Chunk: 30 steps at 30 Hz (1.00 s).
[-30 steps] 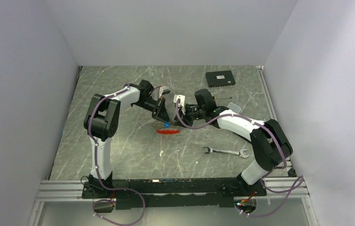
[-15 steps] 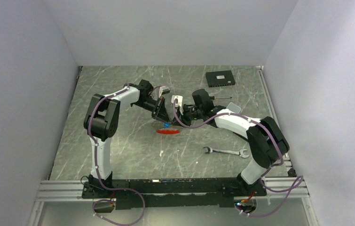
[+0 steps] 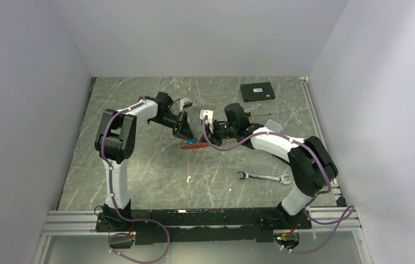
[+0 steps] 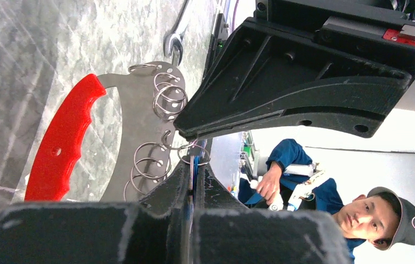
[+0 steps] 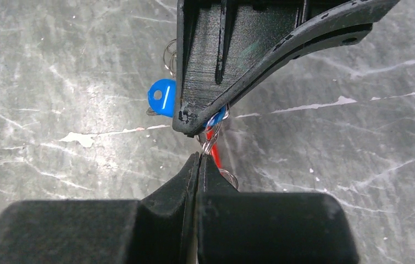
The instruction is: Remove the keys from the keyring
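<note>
Left gripper (image 4: 193,168) is clamped on the blue-headed key (image 5: 161,99). Right gripper (image 5: 200,158) pinches, at its very tips, a thin silvery loop of the keyring (image 4: 65,140) (red tag).

Grey marble-patterned tabletop (image 3: 139,170) enclosed on 3 sides by plain pale walls (image 3: 194,38).

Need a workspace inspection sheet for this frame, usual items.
Surface: grey marbled table, white scuffs in places.
Job's things: keyring with red tag and several wire rings, held between both arms; blue-headed key on it.
Clutter: wrench; black box near far edge.
End effectors: left end effector shut on the blue-headed key; right end effector shut on a keyring ring.
Cables: purple cables along both arms.
Surroundings: white walls; person in blue, left wrist view.
</note>
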Available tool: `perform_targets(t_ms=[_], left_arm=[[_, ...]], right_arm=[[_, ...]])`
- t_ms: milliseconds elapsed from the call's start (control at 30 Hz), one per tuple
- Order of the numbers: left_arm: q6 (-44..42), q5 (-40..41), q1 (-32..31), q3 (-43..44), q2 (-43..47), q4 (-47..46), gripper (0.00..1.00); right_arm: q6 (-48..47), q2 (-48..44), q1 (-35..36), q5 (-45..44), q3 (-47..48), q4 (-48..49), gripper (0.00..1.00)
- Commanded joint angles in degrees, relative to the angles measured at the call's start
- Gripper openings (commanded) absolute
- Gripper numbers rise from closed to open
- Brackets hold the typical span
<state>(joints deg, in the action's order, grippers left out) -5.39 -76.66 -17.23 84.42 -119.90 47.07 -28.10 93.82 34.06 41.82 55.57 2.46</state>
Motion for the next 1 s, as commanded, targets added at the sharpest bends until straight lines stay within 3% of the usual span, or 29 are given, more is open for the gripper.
perform_targets(t_ms=[0, 533, 967], left_arm=[[-2.2, -1.7, 1.6, 0.0, -0.5, -0.2, 0.00], [2.5, 0.6, 2.6, -1.6, -3.2, -4.8, 0.00], [4.2, 3.8, 2.2, -1.5, -5.0, -5.6, 0.00]], right_arm=[[-0.3, -1.5, 0.3, -0.6, -1.5, 3.7, 0.00], [2.5, -1.1, 0.3, 0.9, -8.1, 18.1, 0.00], [11.5, 1.4, -0.8, 3.6, -9.8, 30.0, 0.00]])
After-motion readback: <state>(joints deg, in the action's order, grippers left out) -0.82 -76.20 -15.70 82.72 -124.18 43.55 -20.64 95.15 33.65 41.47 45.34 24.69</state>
